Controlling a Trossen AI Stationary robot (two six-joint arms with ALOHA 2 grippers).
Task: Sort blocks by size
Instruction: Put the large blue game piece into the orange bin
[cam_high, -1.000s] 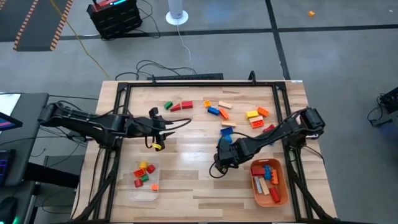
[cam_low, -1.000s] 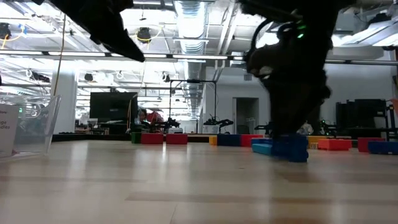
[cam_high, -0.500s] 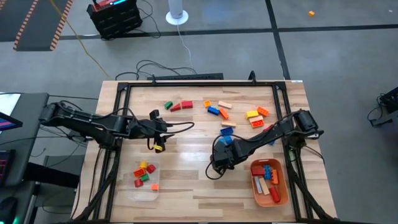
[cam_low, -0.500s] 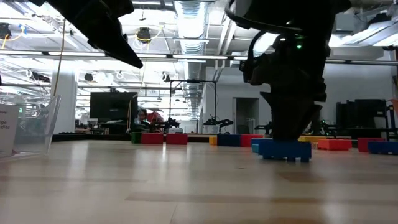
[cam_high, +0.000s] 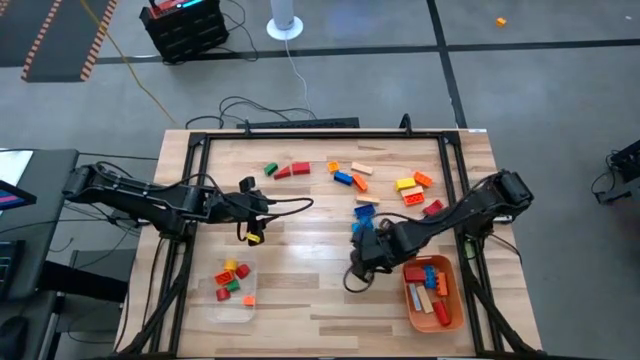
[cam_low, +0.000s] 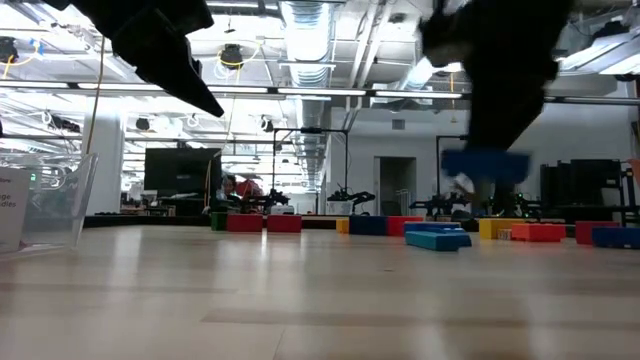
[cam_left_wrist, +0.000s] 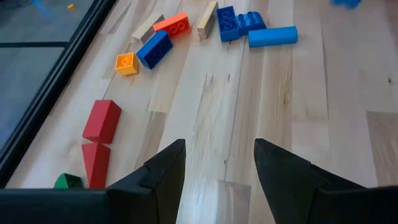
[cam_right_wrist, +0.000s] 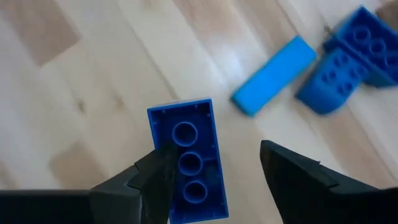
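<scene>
The right gripper (cam_high: 362, 250) hangs above the table (cam_high: 300, 290), just beside the orange tray (cam_high: 414, 305) on the side facing the table's middle, and it pinches a long dark blue block (cam_right_wrist: 188, 163) whose hollow underside with 3 round sockets faces the wrist camera. In the low view that block (cam_low: 485, 165) is clear of the wood, well above the surface. One finger (cam_right_wrist: 152, 180) presses its long side; the other finger (cam_right_wrist: 292, 177) looks to stand apart from it, though the angle may hide the contact.

Beyond the held block, farther from the orange tray, lie a light blue bar (cam_right_wrist: 273, 76) and 2 dark blue blocks (cam_right_wrist: 348, 59) close together. More loose blocks (cam_high: 350, 175) in red, green, orange, yellow and tan are scattered toward the table's far edge. The orange tray holds several long blocks (cam_high: 428, 280), and the clear tray (cam_high: 232, 305), well apart from it, holds small ones (cam_high: 230, 278).

The left gripper (cam_left_wrist: 214, 162) waits with fingers spread and nothing between them, well away from the orange tray, above bare wood.
</scene>
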